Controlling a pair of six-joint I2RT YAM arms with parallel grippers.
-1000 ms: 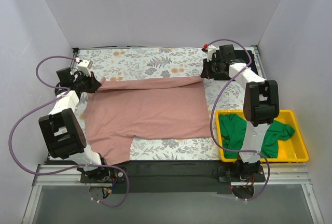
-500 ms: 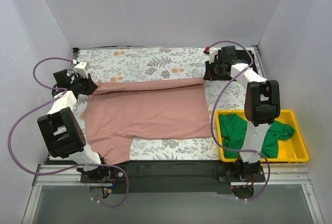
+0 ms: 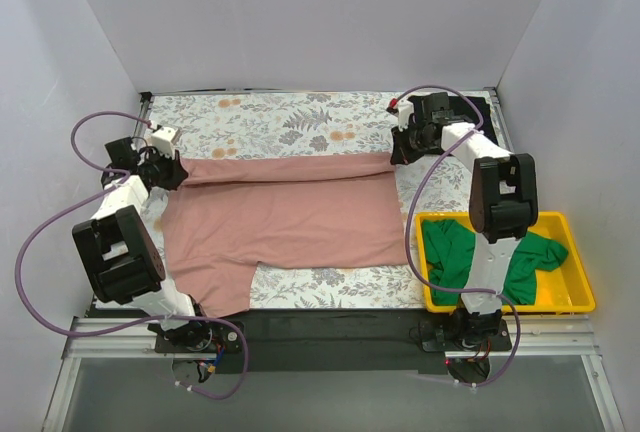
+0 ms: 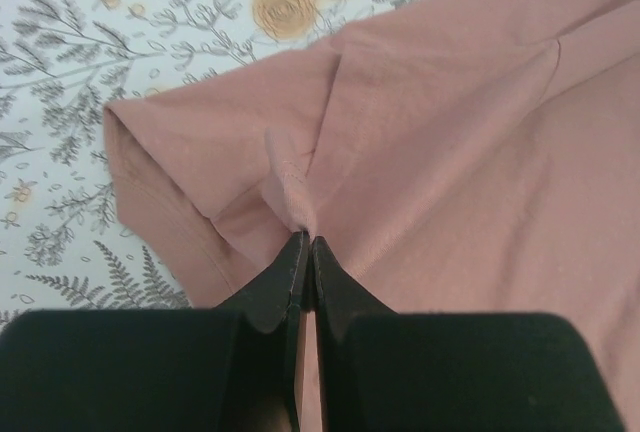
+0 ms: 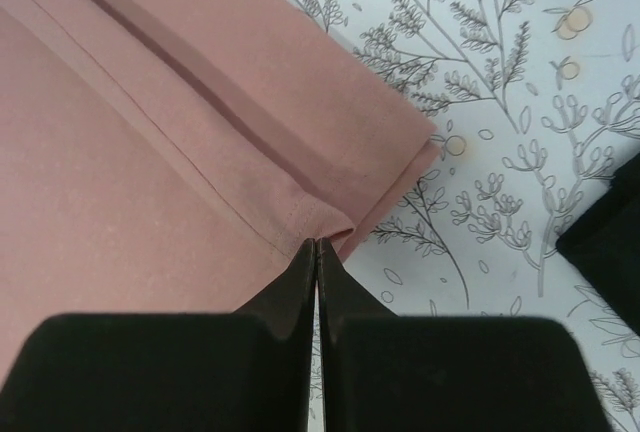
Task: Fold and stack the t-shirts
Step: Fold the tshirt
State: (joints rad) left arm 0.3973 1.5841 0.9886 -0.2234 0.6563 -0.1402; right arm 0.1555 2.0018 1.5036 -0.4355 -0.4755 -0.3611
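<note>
Left end effector (image 4: 305, 242): fingers together, clamped on a small raised ridge of the pink t-shirt (image 4: 450, 152) just inside its far-left corner, with creases running out from the pinch. Right end effector (image 5: 316, 244): fingers together too, tips meeting on the hemmed far-right corner of the same shirt, where the cloth lies doubled in a narrow band along the stitch line. The shirt is spread flat across the middle of the counter (image 3: 290, 117), its far edge stretched between the two grips and one sleeve trailing toward the near-left. The green t-shirt (image 3: 455, 252) sits bunched in the yellow bin (image 3: 580, 292), near-right and well apart from the pink one. A dark patch (image 5: 612, 220) at the right edge of the right wrist view may be the black shirt; too little shows to say. Handling judgement: thin, light, limp knit that holds no shape of its own and will sag and wrinkle between grips, so both corners need to travel together with mild tension. Hemmed corners and seams are the better holds, being thicker and less likely to slip; the left pinch looks shallow and could pull free. Step in hand, as judged: setting the far edge down on the counter. Fold is early; stacking not yet begun.
</note>
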